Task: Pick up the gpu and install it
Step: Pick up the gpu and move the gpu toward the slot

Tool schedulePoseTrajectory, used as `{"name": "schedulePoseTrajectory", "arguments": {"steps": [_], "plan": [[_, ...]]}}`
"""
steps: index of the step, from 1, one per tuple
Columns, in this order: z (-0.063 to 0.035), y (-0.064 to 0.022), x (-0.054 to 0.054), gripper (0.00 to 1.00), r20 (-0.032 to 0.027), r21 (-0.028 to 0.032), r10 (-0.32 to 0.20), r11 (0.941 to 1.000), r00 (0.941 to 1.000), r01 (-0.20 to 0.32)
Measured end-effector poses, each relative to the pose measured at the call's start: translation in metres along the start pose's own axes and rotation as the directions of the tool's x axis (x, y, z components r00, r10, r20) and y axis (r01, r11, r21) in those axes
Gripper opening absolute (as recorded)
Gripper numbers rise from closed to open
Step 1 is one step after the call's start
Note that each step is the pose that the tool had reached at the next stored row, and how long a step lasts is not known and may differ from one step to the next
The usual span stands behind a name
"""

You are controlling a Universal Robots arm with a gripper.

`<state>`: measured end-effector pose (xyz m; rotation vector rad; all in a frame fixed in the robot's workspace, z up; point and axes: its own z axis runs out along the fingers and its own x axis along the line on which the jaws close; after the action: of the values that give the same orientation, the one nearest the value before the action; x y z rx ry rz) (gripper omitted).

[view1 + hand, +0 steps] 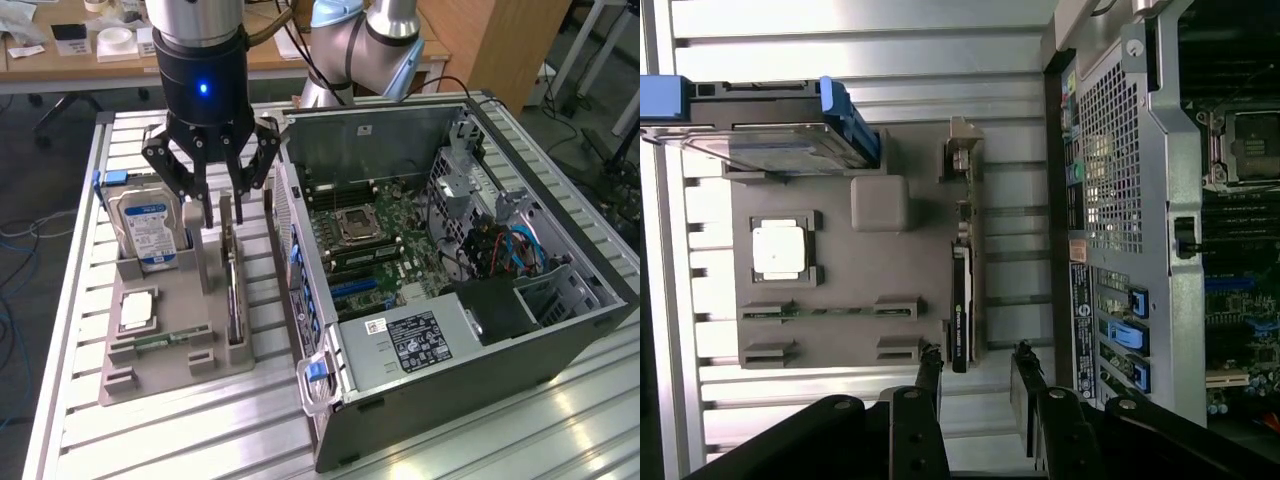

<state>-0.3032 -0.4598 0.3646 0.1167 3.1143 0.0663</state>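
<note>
Exterior view: black multi-fingered tool hangs vertically beneath a glossy black wrist bearing a blue lamp, fingers pointing down and spread apart above the slim, flat, black-faced gpu. The gpu stands on edge in a slot of the matte grey moulded tray, which lies on the ribbed aluminium tabletop. Whether the fingertips touch the card cannot be told. A boxy silver hard drive with a blue-white label stands upright in a neighbouring slot. Just beside the tray lies the open grey steel computer case, its green motherboard exposed. Wrist view: the gpu appears edge-on, the tool open, one finger on each side of the card's line.
</note>
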Motion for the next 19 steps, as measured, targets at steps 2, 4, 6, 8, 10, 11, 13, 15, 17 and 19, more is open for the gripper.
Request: {"name": "schedulePoseTrajectory", "arguments": {"steps": [2,4,6,8,10,11,13,15,17,19], "plan": [[0.0009,0.0,0.0,0.42,0.0004,-0.0003,0.0,1.0,1.0,0.0],[0.003,-0.0001,0.0,0.42,0.0002,-0.0002,0.0,1.0,1.0,0.0],[0.0064,-0.0003,0.0,0.42,0.0002,-0.0002,0.0,1.0,1.0,0.0],[0.0099,-0.0004,0.0,0.42,0.0001,-0.0001,0.0,1.0,1.0,0.0],[0.0134,-0.0006,0.0,0.42,0.0001,-0.0001,0.0,1.0,1.0,0.0],[0.015,-0.0006,0.0,0.42,0.0001,-0.0002,0.0,1.0,1.0,0.0],[0.018,-0.0008,0.0,0.42,0.0001,-0.0002,0.0,1.0,1.0,0.0],[0.0202,-0.0009,0.0,0.42,0.0001,-0.0001,0.0,1.0,1.0,0.0],[0.0205,-0.0009,0.0,0.42,0.0,0.0,0.0,1.0,1.0,0.0],[0.0206,-0.0009,0.0,0.42,0.0,0.0,0.0,1.0,1.0,0.0]]}}
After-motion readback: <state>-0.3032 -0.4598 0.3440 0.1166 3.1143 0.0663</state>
